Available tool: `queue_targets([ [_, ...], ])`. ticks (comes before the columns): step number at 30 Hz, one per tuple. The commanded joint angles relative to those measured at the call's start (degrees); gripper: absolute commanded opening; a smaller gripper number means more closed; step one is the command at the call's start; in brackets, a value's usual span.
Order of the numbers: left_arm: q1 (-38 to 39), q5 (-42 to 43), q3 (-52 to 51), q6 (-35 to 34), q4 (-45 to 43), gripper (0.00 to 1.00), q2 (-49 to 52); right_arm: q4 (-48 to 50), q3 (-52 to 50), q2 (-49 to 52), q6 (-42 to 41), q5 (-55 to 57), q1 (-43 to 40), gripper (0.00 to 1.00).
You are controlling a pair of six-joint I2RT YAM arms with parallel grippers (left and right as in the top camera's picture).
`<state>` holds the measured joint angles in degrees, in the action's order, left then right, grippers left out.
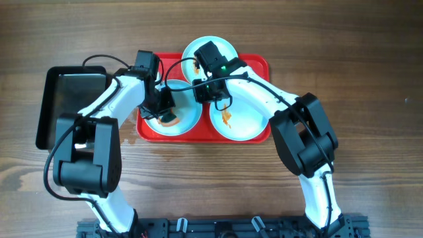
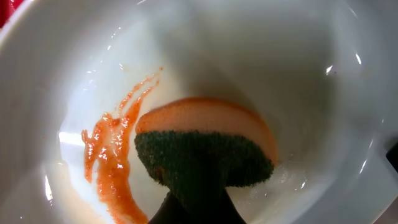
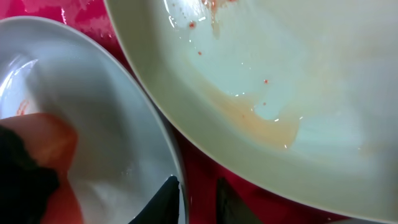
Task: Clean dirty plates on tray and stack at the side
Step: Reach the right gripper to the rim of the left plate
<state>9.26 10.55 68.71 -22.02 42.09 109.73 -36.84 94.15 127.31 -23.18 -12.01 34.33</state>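
Three pale plates lie on the red tray [image 1: 261,63]. My left gripper [image 1: 165,106] is shut on an orange sponge with a green scouring face [image 2: 205,149], and presses it into the lower left plate [image 1: 187,124] beside a streak of orange sauce [image 2: 112,162]. My right gripper [image 3: 198,199] is open. Its jaws are narrow and straddle that plate's rim [image 3: 180,180], one finger inside and one over the tray, with a gap still showing. The lower right plate [image 1: 244,122] carries an orange smear and a pale film [image 3: 267,124]. The back plate [image 1: 228,47] lies partly under the right arm.
A smaller black glossy tray [image 1: 73,92] sits on the wooden table left of the red tray. The right arm reaches over the red tray's middle, the left arm only over its left part. The three plates nearly touch one another, with thin strips of red tray [image 3: 81,9] between them.
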Motion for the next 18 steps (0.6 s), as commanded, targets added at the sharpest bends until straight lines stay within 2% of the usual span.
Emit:
queue_targets([
  [1, -0.24, 0.39, -0.46, -0.72, 0.11, 0.04, 0.28, 1.84, -3.15, 0.81, -2.54, -0.96, -0.04, 0.2],
  [6, -0.24, 0.57, -0.46, -0.72, 0.09, 0.04, -0.55, 6.69, -6.64, 0.81, -4.22, -1.81, 1.11, 0.2],
  [9, -0.24, 0.57, -0.46, -0.72, 0.35, 0.04, -0.55, 7.87, -7.37, 0.81, -6.84, -0.09, 2.86, 0.09],
  [11, -0.24, 1.03, -0.46, -0.72, 0.81, 0.04, -0.83, 7.85, -7.39, 0.81, -8.57, 1.27, 3.8, 0.07],
  [18, -0.07, 3.41, -0.46, 2.36, -0.35, 0.04, -5.05, 6.97, -7.39, 0.81, -9.31, 1.22, 4.5, 0.04],
])
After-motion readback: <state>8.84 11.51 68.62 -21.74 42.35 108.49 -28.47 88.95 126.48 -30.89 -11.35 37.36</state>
